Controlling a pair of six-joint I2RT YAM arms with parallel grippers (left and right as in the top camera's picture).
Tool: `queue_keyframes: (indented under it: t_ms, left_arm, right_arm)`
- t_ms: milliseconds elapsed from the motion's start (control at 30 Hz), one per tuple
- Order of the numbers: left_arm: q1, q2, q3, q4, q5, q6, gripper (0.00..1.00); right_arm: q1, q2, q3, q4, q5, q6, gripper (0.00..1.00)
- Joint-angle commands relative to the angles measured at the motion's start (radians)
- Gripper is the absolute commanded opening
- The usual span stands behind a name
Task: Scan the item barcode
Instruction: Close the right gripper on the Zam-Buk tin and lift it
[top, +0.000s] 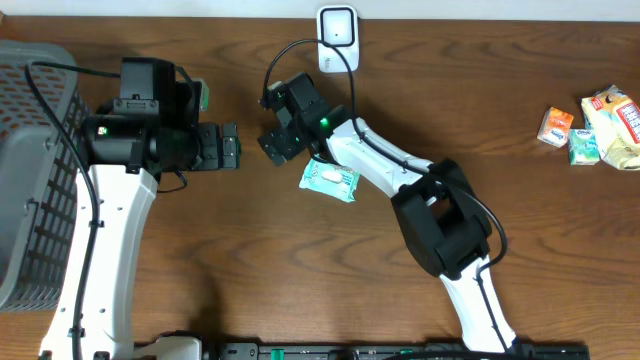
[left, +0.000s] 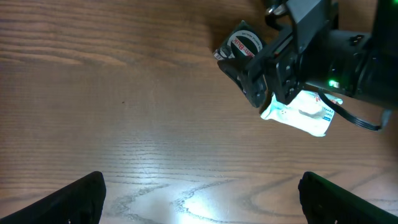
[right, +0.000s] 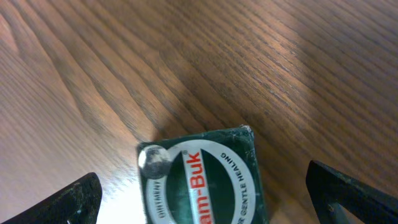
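Just beside the white wipes pack (top: 330, 180), up and left of it in the left wrist view: a green Zam-Buk tin (left: 242, 42), flat on the wooden table (top: 200, 280), label up. Straddling that tin without touching it, the right gripper (right: 211, 198), spread wide and empty. Left of the wipes pack, well apart, the left gripper (left: 202, 199), likewise wide open, gripping nothing. Beyond the wipes pack, at the table's far edge, a white barcode scanner (top: 337, 30).
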Motion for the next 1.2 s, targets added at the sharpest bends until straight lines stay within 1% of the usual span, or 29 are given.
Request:
queue_keyframes:
  t_ms: [0, 133, 300, 433, 667, 733, 833, 933, 967, 1067, 1167]
  left_arm:
    - [-0.003, 0.002, -0.004, -0.005, -0.010, 0.002, 0.98]
    - [-0.003, 0.002, -0.004, -0.005, -0.010, 0.002, 0.98]
    - [-0.003, 0.002, -0.004, -0.005, -0.010, 0.002, 0.98]
    - [-0.003, 0.002, -0.004, -0.005, -0.010, 0.002, 0.98]
    - [-0.003, 0.002, -0.004, -0.005, -0.010, 0.002, 0.98]
    - [-0.003, 0.002, -0.004, -0.005, -0.010, 0.002, 0.98]
    - [-0.003, 0.002, -0.004, -0.005, -0.010, 0.002, 0.98]
    - [-0.003, 0.002, -0.004, -0.005, -0.010, 0.002, 0.98]
    - [-0.003, 0.002, -0.004, -0.005, -0.010, 0.002, 0.98]
    - [-0.003, 0.002, -0.004, -0.005, -0.010, 0.002, 0.98]
    - [-0.003, 0.002, -0.004, -0.005, -0.010, 0.002, 0.98]
  right_arm:
    - [-0.004, 0.029, -0.007, -0.001, 0.024, -0.200, 0.99]
    - [-0.010, 0.036, -0.007, 0.000, 0.024, -0.302, 0.99]
    - [-0.014, 0.044, -0.007, 0.005, 0.026, -0.347, 0.98]
    - [-0.026, 0.077, -0.007, 0.020, 0.031, -0.343, 0.98]
    - [-0.035, 0.093, -0.007, 0.019, 0.030, -0.235, 0.96]
    - [-0.035, 0.093, -0.006, 0.019, 0.031, -0.234, 0.92]
    - [-0.035, 0.092, -0.006, 0.017, 0.031, -0.213, 0.82]
    - [-0.041, 0.091, -0.006, 0.018, 0.031, -0.177, 0.68]
    - [-0.043, 0.089, -0.006, 0.018, 0.031, -0.170, 0.65]
    - [-0.051, 0.078, -0.006, 0.017, 0.031, -0.153, 0.66]
    - [-0.056, 0.053, -0.006, 0.014, 0.031, -0.133, 0.64]
